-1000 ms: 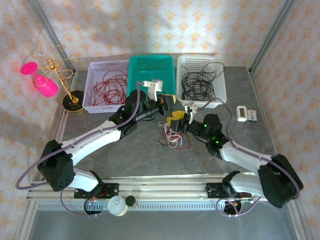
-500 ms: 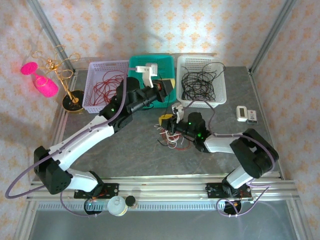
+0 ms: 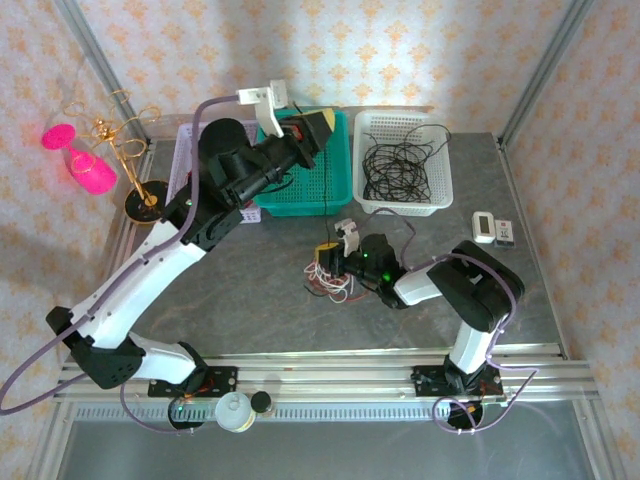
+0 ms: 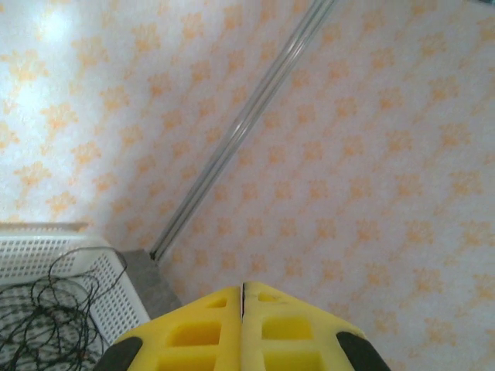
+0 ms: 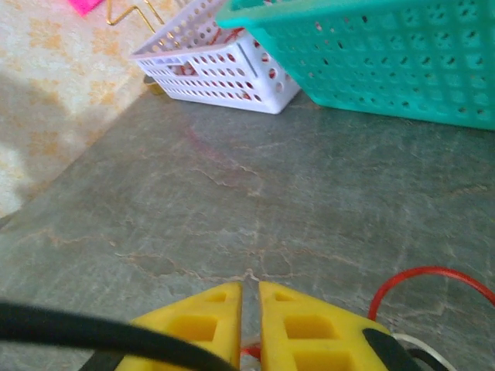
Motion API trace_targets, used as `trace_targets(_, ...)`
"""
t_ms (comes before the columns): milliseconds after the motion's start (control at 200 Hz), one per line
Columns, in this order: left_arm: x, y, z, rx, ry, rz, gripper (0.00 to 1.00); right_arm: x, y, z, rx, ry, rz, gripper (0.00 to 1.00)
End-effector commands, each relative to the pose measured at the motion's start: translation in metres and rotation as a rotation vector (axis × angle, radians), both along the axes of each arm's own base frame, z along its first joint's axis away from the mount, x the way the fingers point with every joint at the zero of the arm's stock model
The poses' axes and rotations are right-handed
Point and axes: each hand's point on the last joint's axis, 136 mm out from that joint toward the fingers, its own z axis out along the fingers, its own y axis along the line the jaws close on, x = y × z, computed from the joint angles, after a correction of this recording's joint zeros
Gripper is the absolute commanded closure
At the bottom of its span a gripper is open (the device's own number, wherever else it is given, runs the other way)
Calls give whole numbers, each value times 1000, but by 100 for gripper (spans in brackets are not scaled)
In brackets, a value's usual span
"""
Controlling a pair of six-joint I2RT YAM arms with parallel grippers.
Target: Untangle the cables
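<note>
Low on the bench [image 5: 232, 193], right fingers [image 5: 203, 325] nearly together with red wire in the slit, pinning the cables [image 3: 335, 282] there, I'd say; farther back, left fingers [image 4: 199, 334] pressed tight high over the teal basket [image 3: 343, 150], seemingly drawing one dark strand taut
</note>
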Motion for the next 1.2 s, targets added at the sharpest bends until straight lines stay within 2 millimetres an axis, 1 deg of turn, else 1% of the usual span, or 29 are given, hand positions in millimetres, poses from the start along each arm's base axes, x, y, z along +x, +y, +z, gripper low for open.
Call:
trace_targets(0,-18,18,50,-51,-108,34,100,-1,-11,-27,-68,21,-38,84)
trace_targets(115,-25,29,75,-62,-155,62,100,-3,-15,-38,-88,39,-53,81)
trace_targets(210,-28,36,90,-67,-185,89,100,-2,-21,-45,-106,49,-79,74)
trace_targets(405,-35,40,118,-60,-270,97,100,0,-30,-59,-156,61,-121,74)
trace_targets(491,-35,41,121,-54,-295,110,100,0,-29,-52,-149,57,-114,73)
trace_targets(561,-32,41,119,-38,-296,124,100,1,-28,-38,-140,48,-115,69)
trace_targets(601,-30,40,116,-27,-294,127,100,3,-28,-26,-132,34,-124,66)
trace_targets(676,-27,39,107,-11,-281,138,100,6,-30,3,-119,4,-143,60)
trace_targets(746,-24,38,96,4,-270,141,100,6,-34,28,-132,-10,-152,57)
trace_targets(806,-22,37,83,25,-258,145,100,2,-42,40,-156,6,-142,55)
trace_targets(836,-20,37,75,38,-247,150,100,-2,-47,50,-154,1,-137,54)
trace_targets(906,-18,38,58,55,-227,164,100,-10,-61,66,-143,2,-131,51)
trace_targets(946,-16,39,49,62,-219,169,100,-13,-71,79,-136,-6,-136,48)
trace_targets(966,-15,38,44,65,-213,168,100,-13,-75,80,-142,-1,-136,48)
trace_targets(971,-16,38,43,64,-213,168,100,-14,-75,86,-133,-11,-135,47)
trace_targets(981,-15,38,41,65,-211,170,100,-15,-78,91,-131,-18,-137,47)
trace_targets(1056,-13,37,29,67,-195,164,100,-21,-90,116,-135,-55,-115,43)
trace_targets(1086,-12,35,23,70,-186,160,100,-23,-92,130,-136,-81,-101,40)
trace_targets(1196,-10,25,6,91,-161,119,100,-38,-88,182,-100,-190,10,29)
